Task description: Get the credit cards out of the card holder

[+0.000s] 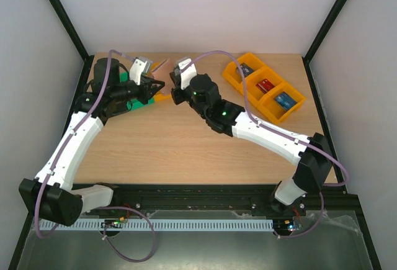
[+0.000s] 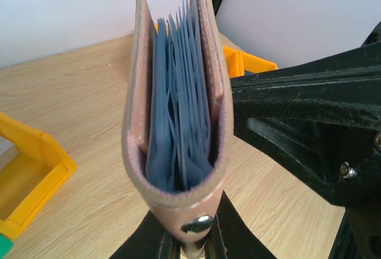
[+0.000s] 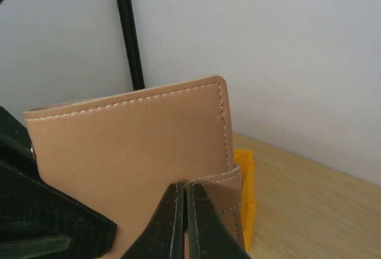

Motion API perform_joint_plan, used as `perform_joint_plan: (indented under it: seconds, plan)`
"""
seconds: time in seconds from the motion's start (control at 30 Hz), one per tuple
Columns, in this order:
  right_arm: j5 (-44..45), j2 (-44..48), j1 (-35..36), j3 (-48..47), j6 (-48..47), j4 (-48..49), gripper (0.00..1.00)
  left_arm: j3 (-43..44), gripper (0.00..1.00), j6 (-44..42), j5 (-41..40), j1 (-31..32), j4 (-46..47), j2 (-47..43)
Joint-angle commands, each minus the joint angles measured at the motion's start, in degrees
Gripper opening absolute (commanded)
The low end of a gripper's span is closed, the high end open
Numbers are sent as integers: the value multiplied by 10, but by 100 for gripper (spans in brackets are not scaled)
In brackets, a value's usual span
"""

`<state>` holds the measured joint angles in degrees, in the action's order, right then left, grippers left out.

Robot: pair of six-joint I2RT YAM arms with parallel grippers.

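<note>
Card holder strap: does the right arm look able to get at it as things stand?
Likely yes. The left end effector holds the card holder up by its folded edge, tan outside facing the right arm. The right end effector, shut, sits right at the strap with nothing in between.

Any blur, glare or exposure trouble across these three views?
Top external: evenly lit and sharp, no glare on the table. Left wrist: card holder sharp at its spine, yellow bin beside it soft. Right wrist: holder's stitching crisp, the right gripper a dark silhouette close to the lens.
</note>
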<state>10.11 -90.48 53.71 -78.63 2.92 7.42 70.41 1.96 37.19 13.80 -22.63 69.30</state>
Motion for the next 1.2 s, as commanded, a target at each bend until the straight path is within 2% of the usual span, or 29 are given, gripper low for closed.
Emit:
perform_joint_plan:
  seconds: [0.0,0.2,0.33,0.37,0.43,0.5,0.6,0.7,0.8,0.93,1.17]
  plan:
    - [26,33,-62,44,19,-41,2,1,2,-31,41,-1,-11,-21]
    - [-39,80,-115,67,4,-67,2,-8,2,-82,54,-2,-49,-22]
    - [-157,103,-130,85,-36,-82,2,-5,2,-120,81,-8,-82,-19]
    - [-206,110,-135,92,-45,-83,5,-3,2,-131,97,-12,-94,-17]
    - [-279,134,-140,117,-56,-62,20,9,2,-169,112,-19,-129,-13]
    - [-335,162,-145,148,-60,-32,35,30,2,-199,98,-19,-167,-9]
    - [-390,186,-146,180,-60,0,50,65,2,-221,64,-21,-214,-3]
    - [-429,186,-146,176,-49,0,60,91,2,-256,52,-20,-261,-2]
    - [-491,184,-145,168,-16,42,67,107,2,-295,37,-14,-303,-3]
    - [-549,173,-146,141,-3,57,70,115,2,-355,67,-9,-353,-10]
    - [-585,140,-153,112,-22,-10,69,156,2,-501,153,-12,-484,-23]
